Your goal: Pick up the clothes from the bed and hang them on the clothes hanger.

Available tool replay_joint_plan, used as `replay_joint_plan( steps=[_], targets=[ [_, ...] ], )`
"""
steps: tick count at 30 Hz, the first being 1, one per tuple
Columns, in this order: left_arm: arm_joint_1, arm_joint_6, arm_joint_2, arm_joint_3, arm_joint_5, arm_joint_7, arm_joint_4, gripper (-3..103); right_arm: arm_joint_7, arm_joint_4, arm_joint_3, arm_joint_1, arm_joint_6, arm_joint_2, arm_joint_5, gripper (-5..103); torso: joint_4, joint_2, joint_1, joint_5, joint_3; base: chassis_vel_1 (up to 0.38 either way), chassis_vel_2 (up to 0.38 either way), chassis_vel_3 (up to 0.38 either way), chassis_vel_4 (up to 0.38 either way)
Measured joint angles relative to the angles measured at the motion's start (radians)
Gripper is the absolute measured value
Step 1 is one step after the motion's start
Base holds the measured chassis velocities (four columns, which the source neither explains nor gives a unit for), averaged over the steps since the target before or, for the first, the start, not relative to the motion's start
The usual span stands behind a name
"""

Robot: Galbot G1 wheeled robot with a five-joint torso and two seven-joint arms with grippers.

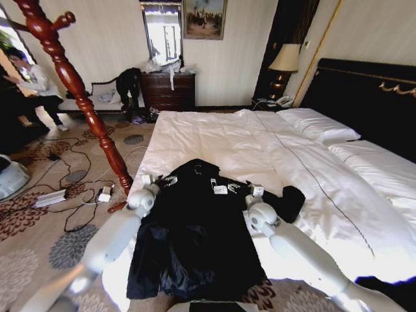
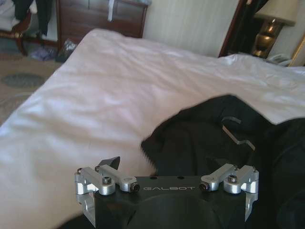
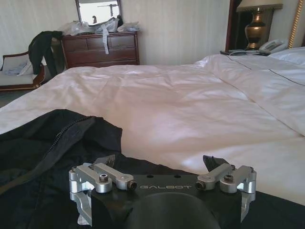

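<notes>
The clothes, a black coat [image 1: 195, 234], lie spread on the near left part of the bed [image 1: 260, 149], with the hem hanging over the front edge. My left gripper [image 1: 168, 181] is open at the coat's left shoulder; in the left wrist view the left gripper [image 2: 167, 164] hovers low over the coat [image 2: 209, 138]. My right gripper [image 1: 244, 188] is open by the collar; in the right wrist view the right gripper [image 3: 159, 162] sits just above the coat [image 3: 52, 143]. The clothes hanger [image 1: 71, 78] stands on the carpet left of the bed.
Cables and a power strip [image 1: 51, 198] lie on the carpet by the stand's foot. A dark dresser [image 1: 168, 90] and a chair [image 1: 107, 97] with garments line the far wall. Pillows [image 1: 318, 127] and a black headboard [image 1: 364, 97] are to the right. A person [image 1: 29, 84] sits far left.
</notes>
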Motion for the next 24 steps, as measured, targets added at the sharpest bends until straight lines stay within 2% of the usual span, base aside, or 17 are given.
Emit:
replay_joint_plan(
  steps=[4,9,11,13,14,15,18,21,24],
  targets=[
    [0.020,-0.019,-0.026,-0.004,-0.001,0.019,0.017,100,0.002,0.018,0.040,-0.048,-0.002,-0.008,-0.002,100,-0.0005,0.000,0.000,0.0003,0.000,0.000,0.000,0.000,0.000],
    [-0.025,-0.024,-0.073,0.010,-0.031,0.022,0.062,100,0.004,0.023,0.072,-0.093,-0.003,-0.010,-0.010,100,-0.0006,0.000,0.000,0.0003,0.000,0.000,0.000,0.000,0.000],
    [-0.043,-0.018,-0.086,0.016,-0.050,0.017,0.076,93,0.004,0.025,0.078,-0.102,-0.003,-0.009,-0.013,100,-0.0005,0.000,0.000,0.0004,0.000,0.000,0.000,0.000,0.000],
    [-0.052,-0.014,-0.093,0.019,-0.059,0.014,0.085,93,0.005,0.026,0.080,-0.107,-0.003,-0.008,-0.015,100,-0.0005,0.000,0.000,0.0005,0.000,0.000,0.000,0.000,0.000],
    [-0.064,-0.010,-0.104,0.024,-0.067,0.012,0.098,82,0.005,0.026,0.081,-0.110,-0.003,-0.006,-0.016,100,-0.0003,0.000,0.000,0.0004,0.000,0.000,0.000,0.000,0.000],
    [-0.068,-0.009,-0.110,0.026,-0.069,0.012,0.104,77,0.006,0.026,0.081,-0.110,-0.003,-0.005,-0.017,100,-0.0002,0.000,0.000,0.0003,0.000,0.000,0.000,0.000,0.000],
    [-0.072,-0.004,-0.119,0.027,-0.077,0.009,0.105,72,0.006,0.026,0.081,-0.110,-0.003,-0.004,-0.017,100,-0.0003,0.000,0.000,0.0003,0.000,0.000,0.000,0.000,0.000],
    [-0.066,0.003,-0.115,0.027,-0.093,0.000,0.088,55,0.009,0.026,0.081,-0.104,-0.003,-0.004,-0.013,100,-0.0003,0.000,0.000,0.0002,0.000,0.000,0.000,0.000,0.000],
    [-0.061,0.005,-0.103,0.024,-0.107,-0.006,0.077,49,0.010,0.026,0.079,-0.103,-0.004,-0.003,-0.012,100,0.0000,0.000,0.000,0.0002,0.000,0.000,0.000,0.000,0.000]
  ],
)
